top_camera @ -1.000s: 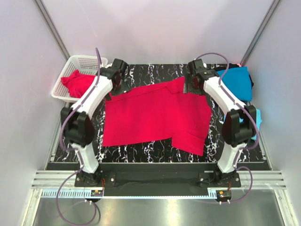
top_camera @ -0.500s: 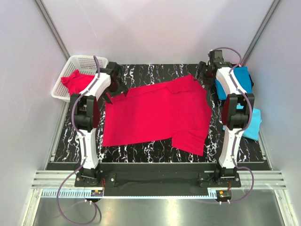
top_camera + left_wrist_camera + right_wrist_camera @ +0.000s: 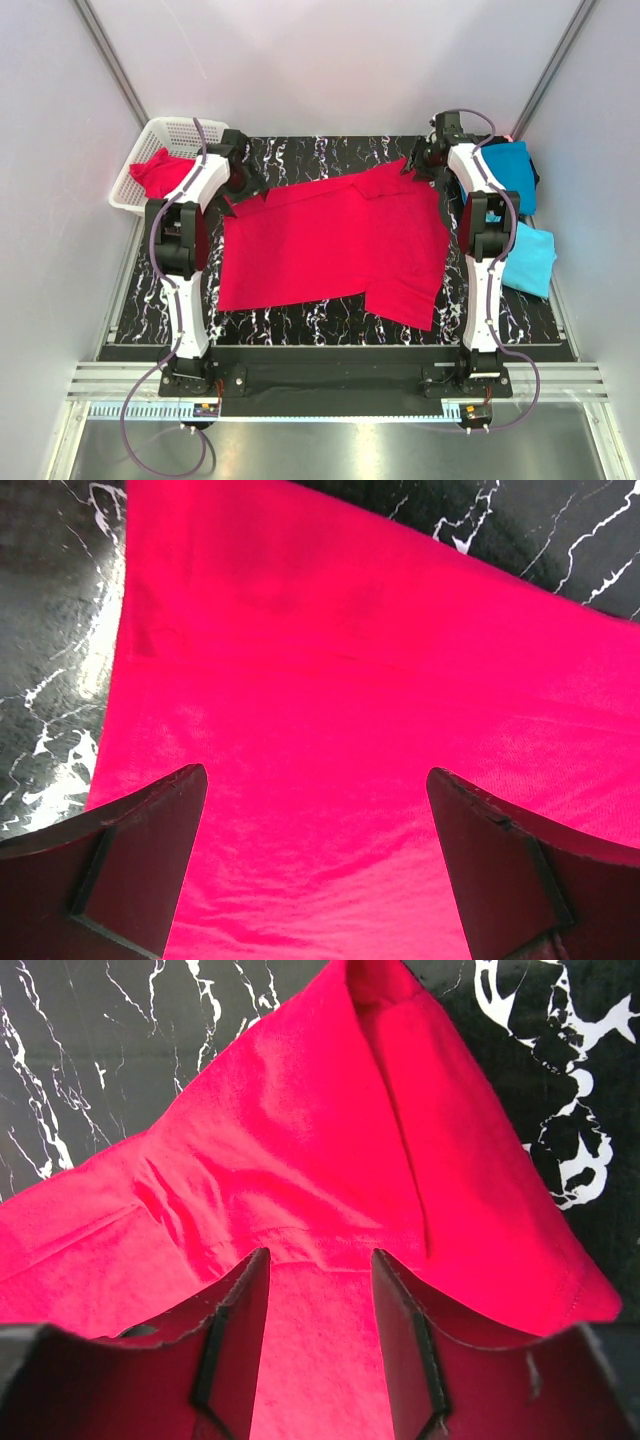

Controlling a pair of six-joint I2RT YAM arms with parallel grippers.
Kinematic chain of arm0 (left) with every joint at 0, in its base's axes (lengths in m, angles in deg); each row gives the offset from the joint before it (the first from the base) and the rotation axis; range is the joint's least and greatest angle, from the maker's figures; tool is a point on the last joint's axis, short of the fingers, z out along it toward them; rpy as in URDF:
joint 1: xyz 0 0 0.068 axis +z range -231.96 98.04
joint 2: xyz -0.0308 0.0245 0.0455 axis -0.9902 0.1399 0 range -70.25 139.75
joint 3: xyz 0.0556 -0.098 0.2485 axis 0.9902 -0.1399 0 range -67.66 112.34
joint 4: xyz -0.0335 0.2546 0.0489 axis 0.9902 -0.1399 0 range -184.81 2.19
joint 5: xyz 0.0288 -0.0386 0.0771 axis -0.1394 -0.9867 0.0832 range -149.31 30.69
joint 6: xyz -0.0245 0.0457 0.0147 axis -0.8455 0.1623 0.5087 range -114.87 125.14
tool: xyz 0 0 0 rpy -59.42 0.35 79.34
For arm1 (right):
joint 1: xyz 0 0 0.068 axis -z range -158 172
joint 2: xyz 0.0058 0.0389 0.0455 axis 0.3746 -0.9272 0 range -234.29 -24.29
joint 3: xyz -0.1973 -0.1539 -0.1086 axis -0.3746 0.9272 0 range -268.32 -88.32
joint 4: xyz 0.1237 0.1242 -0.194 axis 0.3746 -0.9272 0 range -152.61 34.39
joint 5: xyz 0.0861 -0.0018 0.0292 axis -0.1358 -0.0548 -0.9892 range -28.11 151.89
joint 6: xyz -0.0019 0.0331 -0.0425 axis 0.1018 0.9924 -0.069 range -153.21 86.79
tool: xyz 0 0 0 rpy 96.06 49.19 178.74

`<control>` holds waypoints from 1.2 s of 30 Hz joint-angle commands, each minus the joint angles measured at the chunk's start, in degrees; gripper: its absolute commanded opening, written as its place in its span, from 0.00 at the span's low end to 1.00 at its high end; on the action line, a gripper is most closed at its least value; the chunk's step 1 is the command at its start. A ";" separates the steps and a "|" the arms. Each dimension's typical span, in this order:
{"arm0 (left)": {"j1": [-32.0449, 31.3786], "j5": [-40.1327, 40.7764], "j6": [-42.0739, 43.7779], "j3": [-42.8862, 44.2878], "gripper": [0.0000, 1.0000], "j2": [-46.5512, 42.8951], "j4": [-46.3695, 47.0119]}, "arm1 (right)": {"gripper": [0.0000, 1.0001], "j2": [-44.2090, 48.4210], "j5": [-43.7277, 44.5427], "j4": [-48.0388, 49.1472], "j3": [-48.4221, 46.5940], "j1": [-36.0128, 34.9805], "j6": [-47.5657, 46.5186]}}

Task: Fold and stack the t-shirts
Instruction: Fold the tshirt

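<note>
- since a second ago both arms have stretched out toward the far side of the table [image 3: 300, 150]. the left gripper [image 3: 240, 182] now sits at the far left corner of the spread red t-shirt [image 3: 330, 245], and the right gripper [image 3: 418, 167] at its far right corner.
- that far right corner lies further out to the right than it did a second ago. the sky-blue t-shirt [image 3: 530, 260] shows more fully, as the right arm no longer covers it.
- four t-shirts in all: two red, one teal-blue, one sky-blue. one basket [image 3: 180, 125] and two grippers.
- the second red t-shirt [image 3: 158, 175] lies crumpled inside the white mesh basket, off the table's far left corner.
- the teal-blue t-shirt [image 3: 510, 175] lies at the far right. the sky-blue one is just nearer than it, and both are right of the right arm.
- the spread red t-shirt lies mostly flat over the middle of the table, with a flap jutting out at its near right and a small fold at its far right corner.
- the left gripper's fingers [image 3: 140, 860] stand wide apart over the red cloth, holding nothing.
- the right gripper's fingers [image 3: 230, 1360] stand close together with red cloth between them. whether they clamp it cannot be told.
</note>
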 commanded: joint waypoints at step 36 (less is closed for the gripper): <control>0.39 -0.25 0.28 -3.76 0.99 -3.05 2.98 | 0.44 -4.94 5.07 -5.69 -3.37 -0.05 -0.35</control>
